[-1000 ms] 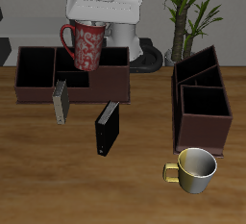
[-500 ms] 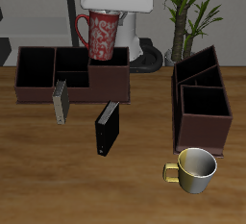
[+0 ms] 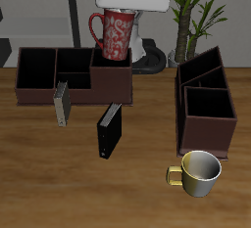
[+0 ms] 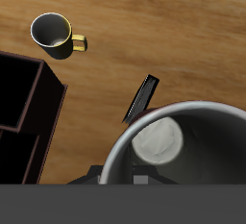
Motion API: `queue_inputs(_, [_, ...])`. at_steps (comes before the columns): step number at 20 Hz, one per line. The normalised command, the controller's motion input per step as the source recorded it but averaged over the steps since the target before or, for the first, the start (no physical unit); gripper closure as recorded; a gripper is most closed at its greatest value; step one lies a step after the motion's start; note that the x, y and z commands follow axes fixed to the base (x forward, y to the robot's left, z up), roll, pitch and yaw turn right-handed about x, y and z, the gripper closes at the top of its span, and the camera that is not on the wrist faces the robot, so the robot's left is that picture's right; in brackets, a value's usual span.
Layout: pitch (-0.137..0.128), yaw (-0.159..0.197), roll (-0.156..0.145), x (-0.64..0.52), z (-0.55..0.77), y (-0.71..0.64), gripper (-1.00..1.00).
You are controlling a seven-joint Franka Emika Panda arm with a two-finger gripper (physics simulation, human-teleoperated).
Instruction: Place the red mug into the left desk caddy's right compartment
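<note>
My gripper is shut on the red mug, which has a pale floral pattern. It holds the mug upright in the air at the table's back, above the end section of the wide brown caddy. The left desk caddy is dark reddish-brown and stands apart near the plant. Its large square right compartment is dark inside with nothing in it. In the wrist view the mug's grey inside fills the foreground, with the left desk caddy beyond it. My fingers show at the mug's rim.
A grey book and a black book stand in front of the wide brown caddy. A yellow-cream mug sits near the table's front edge, before the left desk caddy. A potted plant stands at the back.
The red mug has stayed upright. It has moved sideways along the table's back towards the left desk caddy and risen slightly, still in my grip.
</note>
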Motion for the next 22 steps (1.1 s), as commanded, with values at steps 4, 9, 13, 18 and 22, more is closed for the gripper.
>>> queue_inputs(4, [-0.006,0.010,0.023,0.00,0.03,0.37,1.00])
queue_inputs(9, [-0.004,0.025,0.048,0.03,0.00,0.38,1.00])
queue_inputs(13, [-0.017,0.009,-0.001,0.12,0.02,0.31,1.00])
queue_inputs(18, [-0.018,0.030,0.030,0.17,-0.06,0.35,1.00])
queue_inputs(22, [-0.001,0.032,0.039,0.23,-0.10,0.39,1.00])
